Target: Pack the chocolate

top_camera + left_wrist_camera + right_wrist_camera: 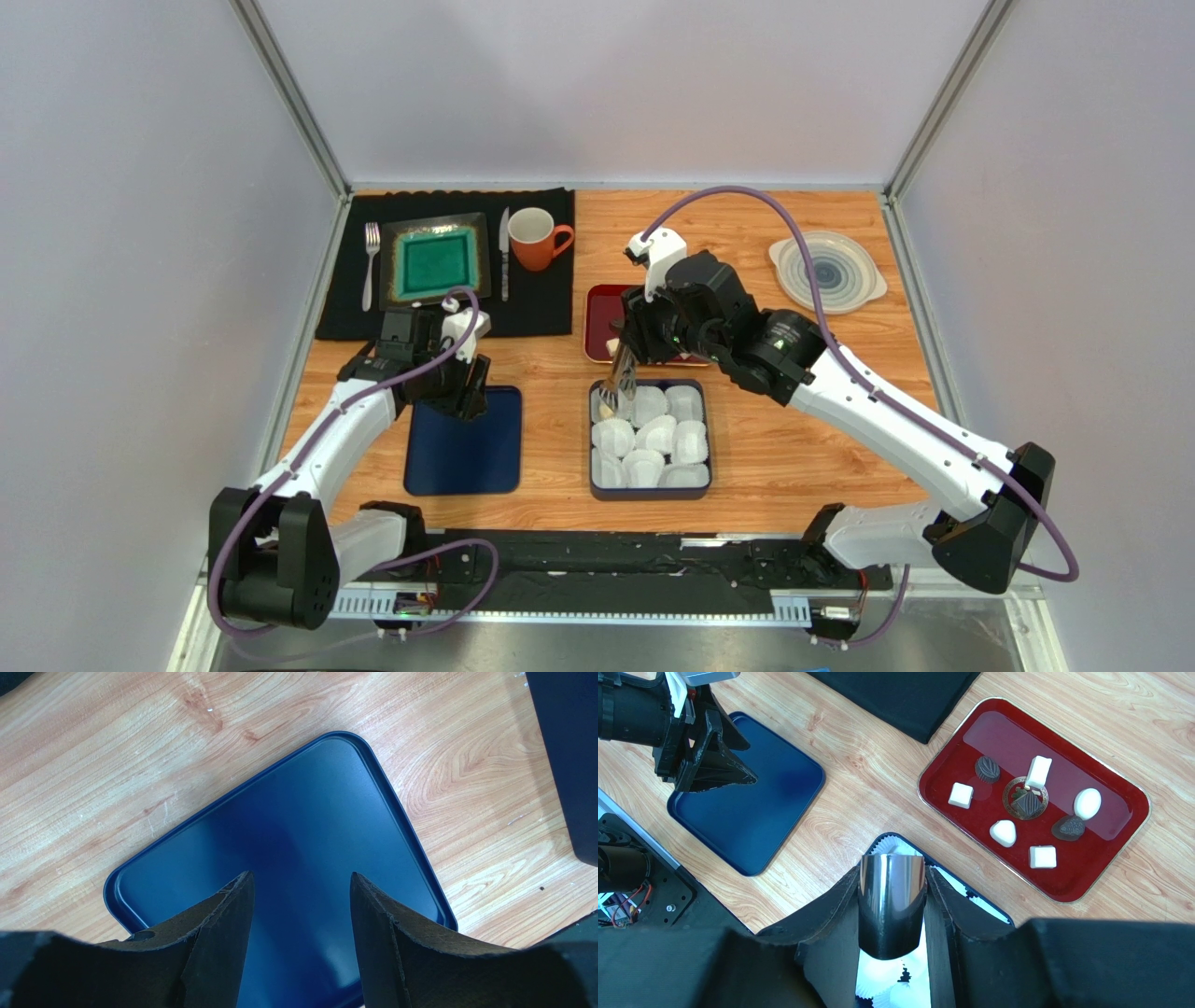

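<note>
The chocolate (1004, 833) is lying in the red tray (990, 735) on the counter (758, 476), some pieces brown and some white. The right claw (892, 878) is not touching any of them; they are sitting near it, off to one side. That claw is squeezing a shiny metal tool (892, 913) and hanging over the box (650, 493) of white paper cups (652, 434), just beside the red tray. The left claw (302, 882) is standing wide with nothing in it, over the blue tray (316, 812). The right wrist view is showing every sweet in the red tray clearly, but in the top view the arm is hiding most of the red tray
</note>
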### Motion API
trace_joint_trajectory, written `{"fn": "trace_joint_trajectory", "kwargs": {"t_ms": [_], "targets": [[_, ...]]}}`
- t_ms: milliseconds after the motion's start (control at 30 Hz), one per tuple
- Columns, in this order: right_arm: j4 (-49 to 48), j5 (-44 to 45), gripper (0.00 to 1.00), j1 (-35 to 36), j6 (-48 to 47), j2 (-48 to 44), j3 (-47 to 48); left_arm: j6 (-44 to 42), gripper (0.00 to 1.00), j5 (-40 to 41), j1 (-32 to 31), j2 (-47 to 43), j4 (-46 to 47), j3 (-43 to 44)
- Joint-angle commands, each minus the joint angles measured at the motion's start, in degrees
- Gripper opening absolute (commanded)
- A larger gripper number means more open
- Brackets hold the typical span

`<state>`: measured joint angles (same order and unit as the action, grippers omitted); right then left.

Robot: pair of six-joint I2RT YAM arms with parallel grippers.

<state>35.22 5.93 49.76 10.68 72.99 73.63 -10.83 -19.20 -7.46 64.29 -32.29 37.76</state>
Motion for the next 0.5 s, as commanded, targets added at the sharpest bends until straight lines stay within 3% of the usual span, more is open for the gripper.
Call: {"fn": "trace_joint_trajectory", "kwargs": {"t_ms": [0,267,467], "targets": [[-2.97,0.22,0.35,0.34,-0.22,-0.31,3.19,-1.39,0.61,-1.01,0.08,-1.36,0.12,0.12],[-2.44,3.82,0.3,-0.54,-2.24,-0.31,7.75,-1.39,0.61,-1.37,0.08,-1.45,-0.05,0.3],[-2.09,1.19,0.3,-6.24,-2.24,2.06,11.27,-1.39,0.61,-1.36,0.08,-1.45,-0.31,0.74]]}}
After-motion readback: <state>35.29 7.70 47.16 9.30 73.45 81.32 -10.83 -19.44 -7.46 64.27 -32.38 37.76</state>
